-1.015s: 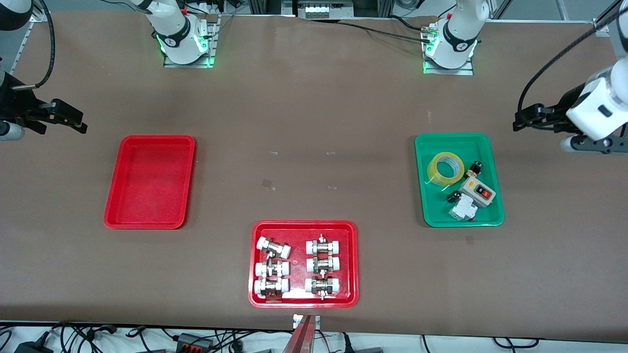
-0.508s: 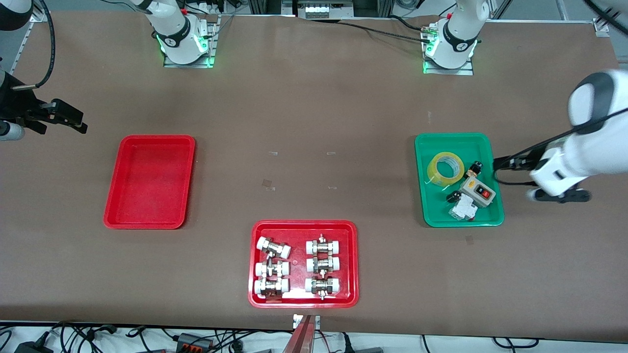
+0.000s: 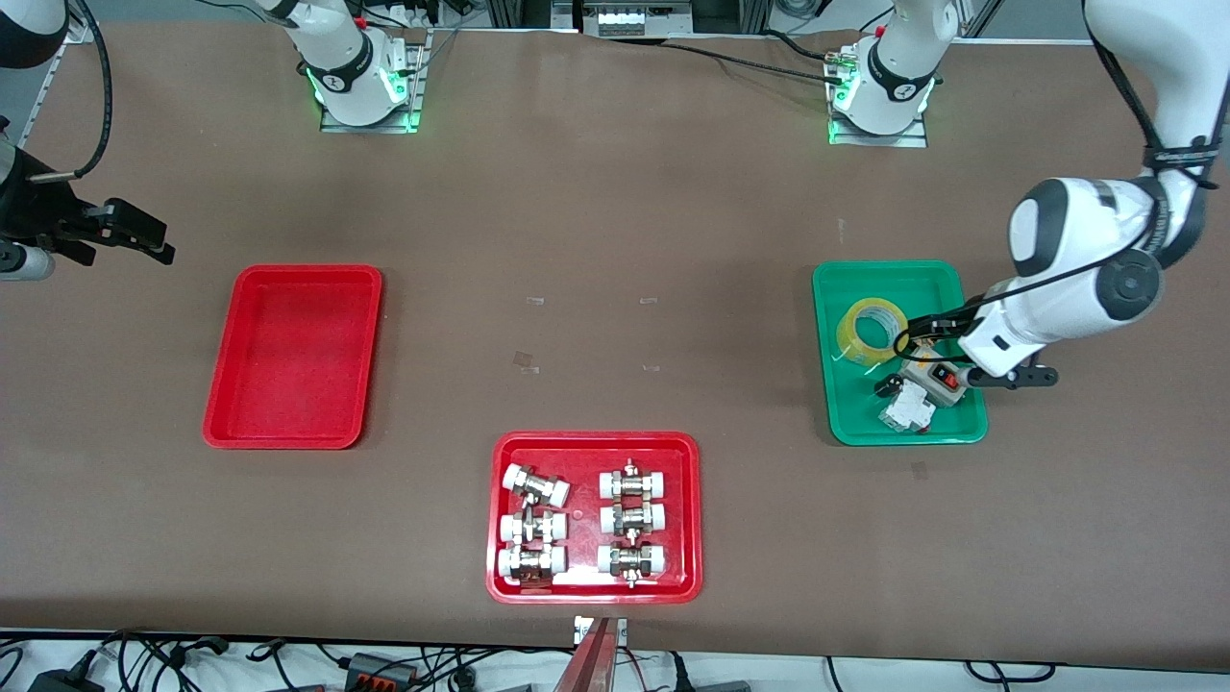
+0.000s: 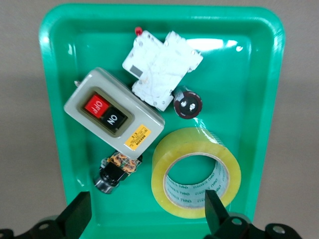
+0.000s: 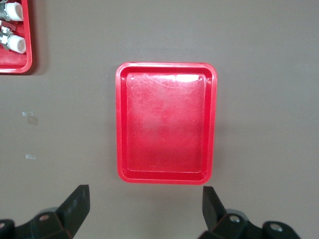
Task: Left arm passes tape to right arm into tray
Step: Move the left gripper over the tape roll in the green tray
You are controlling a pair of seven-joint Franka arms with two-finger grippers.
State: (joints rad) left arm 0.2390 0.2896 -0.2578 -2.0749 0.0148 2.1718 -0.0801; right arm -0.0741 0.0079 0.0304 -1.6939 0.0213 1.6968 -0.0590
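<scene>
- Brown matting covers the long table (image 3: 615, 240); both arm bases stand along the edge farthest from the front camera.
- We see the left gripper (image 4: 144, 214) hanging over the green tray (image 3: 836, 423), fingers (image 4: 75, 216) spread wide and holding nothing.
- We find the tape (image 3: 873, 331), a translucent yellow roll, lying flat in that green tray, in the part farther from the front camera.
- We judge the step in hand to be the reach for the roll. In the left wrist view the tape (image 4: 196, 172) sits off to one side of the midpoint between the fingers, so the hand should centre over it before lowering.
- We would grip across the roll's wall, or straddle the whole ring, and keep clear of the small black knob (image 4: 187, 102) and the grey ON/OFF switch box (image 4: 113, 110) just beside it.
- Also in the green tray: a white breaker (image 4: 160, 69) and a small dark part (image 4: 115, 172).
- We see the plain red tray (image 3: 293, 356) bare toward the right arm's end.
- The right gripper (image 5: 142, 211) waits over the table beside that tray, jaws released, empty.
- A second red tray (image 3: 502, 586), nearest the front camera, holds six white-capped metal fittings (image 3: 533, 486).
</scene>
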